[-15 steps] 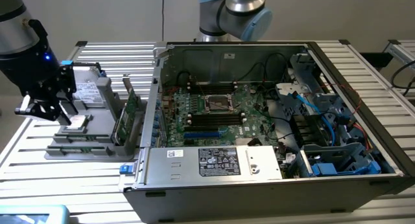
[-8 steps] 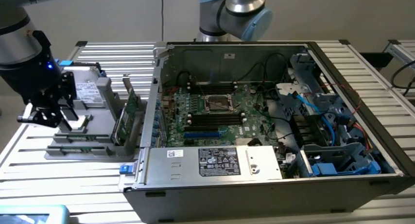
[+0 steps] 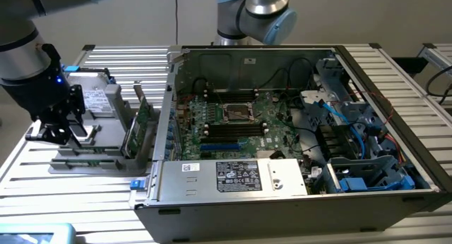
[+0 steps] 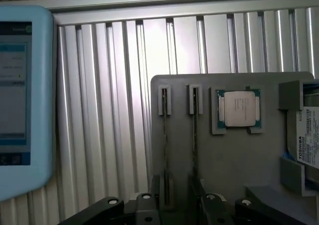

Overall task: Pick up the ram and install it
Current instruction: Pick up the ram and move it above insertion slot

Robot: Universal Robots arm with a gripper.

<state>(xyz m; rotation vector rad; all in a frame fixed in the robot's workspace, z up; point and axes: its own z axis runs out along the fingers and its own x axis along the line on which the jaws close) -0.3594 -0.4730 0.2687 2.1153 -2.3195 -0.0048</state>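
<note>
The ram [image 4: 165, 145], a thin dark stick, stands edge-up in the grey tray [image 4: 239, 155], black jaws spread beside it.

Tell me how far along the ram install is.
Done: nothing yet; the thin dark-green ram stick stands edge-on in the grey slotted holder. In hand: the black gripper hangs over that holder, near the stick. Left: the pick-up, and seating in the green motherboard inside the open computer case.
</note>
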